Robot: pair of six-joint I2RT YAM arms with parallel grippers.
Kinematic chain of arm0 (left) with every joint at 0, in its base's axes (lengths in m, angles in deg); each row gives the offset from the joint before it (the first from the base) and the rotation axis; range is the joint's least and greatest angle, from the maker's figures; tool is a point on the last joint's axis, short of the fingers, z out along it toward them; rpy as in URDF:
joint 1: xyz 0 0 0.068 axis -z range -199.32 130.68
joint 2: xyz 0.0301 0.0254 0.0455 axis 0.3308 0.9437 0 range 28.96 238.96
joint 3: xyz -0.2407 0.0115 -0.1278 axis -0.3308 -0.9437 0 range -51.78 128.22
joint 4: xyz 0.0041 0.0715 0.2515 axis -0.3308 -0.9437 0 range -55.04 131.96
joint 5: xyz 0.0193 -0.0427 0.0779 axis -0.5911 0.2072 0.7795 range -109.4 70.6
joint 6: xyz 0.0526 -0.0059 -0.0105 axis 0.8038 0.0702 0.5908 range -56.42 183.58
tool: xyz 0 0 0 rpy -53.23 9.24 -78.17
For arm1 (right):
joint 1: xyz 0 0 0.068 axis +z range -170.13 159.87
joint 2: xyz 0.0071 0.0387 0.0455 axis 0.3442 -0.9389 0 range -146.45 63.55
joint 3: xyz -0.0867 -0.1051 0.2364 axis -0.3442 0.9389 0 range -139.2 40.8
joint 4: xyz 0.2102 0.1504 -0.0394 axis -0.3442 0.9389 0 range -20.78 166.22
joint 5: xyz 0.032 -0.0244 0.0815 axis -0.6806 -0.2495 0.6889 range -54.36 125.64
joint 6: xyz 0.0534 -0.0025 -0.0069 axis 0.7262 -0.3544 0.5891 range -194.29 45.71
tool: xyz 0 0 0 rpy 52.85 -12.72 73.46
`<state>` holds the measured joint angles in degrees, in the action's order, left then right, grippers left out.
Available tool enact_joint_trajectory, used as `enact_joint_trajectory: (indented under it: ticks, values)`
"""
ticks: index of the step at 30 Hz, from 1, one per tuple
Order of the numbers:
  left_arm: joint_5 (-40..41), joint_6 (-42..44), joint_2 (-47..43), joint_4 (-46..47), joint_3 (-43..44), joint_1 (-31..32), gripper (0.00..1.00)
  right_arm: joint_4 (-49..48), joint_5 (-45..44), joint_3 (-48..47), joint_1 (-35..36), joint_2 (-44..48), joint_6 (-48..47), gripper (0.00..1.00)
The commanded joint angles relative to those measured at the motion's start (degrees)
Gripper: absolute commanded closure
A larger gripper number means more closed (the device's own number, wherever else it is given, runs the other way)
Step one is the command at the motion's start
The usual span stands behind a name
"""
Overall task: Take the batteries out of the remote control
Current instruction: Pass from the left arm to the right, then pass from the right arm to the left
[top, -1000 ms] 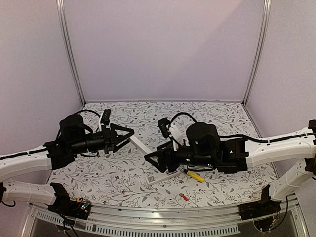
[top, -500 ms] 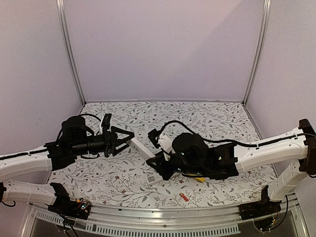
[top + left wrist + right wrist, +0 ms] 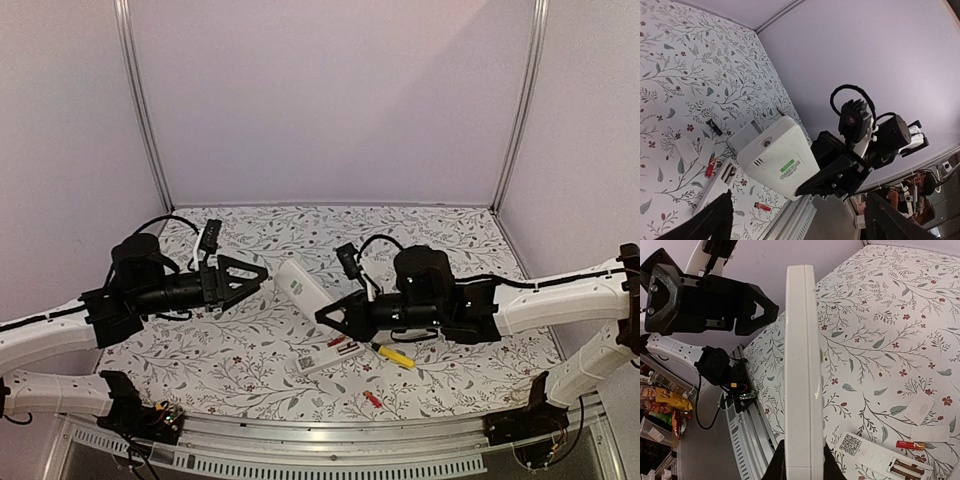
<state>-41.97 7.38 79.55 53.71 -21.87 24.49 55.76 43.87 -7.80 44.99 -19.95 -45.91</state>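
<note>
My right end effector (image 3: 330,312) is clamped on a white remote (image 3: 300,284), held clear of the table (image 3: 240,360). My left end effector (image 3: 255,275) has its fingers apart, holding nothing. At the white remote's 6 o'clock an open remote (image 3: 322,358) lies flat with a red battery (image 3: 337,342) just beside it. A second red battery (image 3: 372,398) lies at its 5 o'clock.

Right pincer (image 3: 807,186) grips white remote (image 3: 777,162); open remote (image 3: 715,189), red battery (image 3: 710,167) on table (image 3: 680,75).

White arms (image 3: 560,290) — black wrist housings (image 3: 425,280)
</note>
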Motion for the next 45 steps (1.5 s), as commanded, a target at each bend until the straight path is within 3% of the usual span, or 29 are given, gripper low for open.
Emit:
enact_joint_trajectory:
  ticks: [1,6,9,11,20,22,32,40,42,45]
  values:
    - [-5.6,6.9,2.2,-4.2,2.5,-0.1,0.08,-9.0,14.5,0.9,-1.8,2.4,4.1,0.98]
    - [-10.2,7.2,4.4,-0.3,2.7,0.1,0.07,-12.4,22.1,0.8,-2.9,1.2,6.4,0.98]
    - [-12.8,6.7,5.6,3.5,2.5,0.5,0.12,-14.0,24.7,0.6,-3.0,0.2,7.6,0.98]
    - [-13.8,6.1,6.2,5.7,2.2,0.7,0.22,-14.9,25.8,0.6,-3.0,-0.3,8.3,0.98]
    - [-15.7,1.0,5.0,17.0,-1.9,0.8,0.92,-19.8,27.1,4.2,-4.5,-1.3,12.1,0.94]
    - [-15.5,0.8,4.5,17.2,-2.2,0.8,1.00,-21.0,27.1,5.8,-5.2,-1.0,13.4,0.91]
    - [-12.1,1.0,0.8,17.3,-2.5,0.0,1.00,-24.2,25.0,15.6,-6.6,1.5,17.1,0.84]
    - [-11.8,0.8,0.8,17.2,-2.6,-0.7,1.00,-24.3,23.3,18.3,-6.8,3.1,17.9,0.79]
    - [-11.3,1.1,0.9,16.8,-2.5,-0.7,1.00,-24.3,23.2,18.1,-6.8,3.4,18.2,0.74]
    - [-9.2,1.7,0.9,14.8,-2.4,-0.7,1.00,-24.5,22.8,16.6,-6.7,3.7,18.6,0.53]
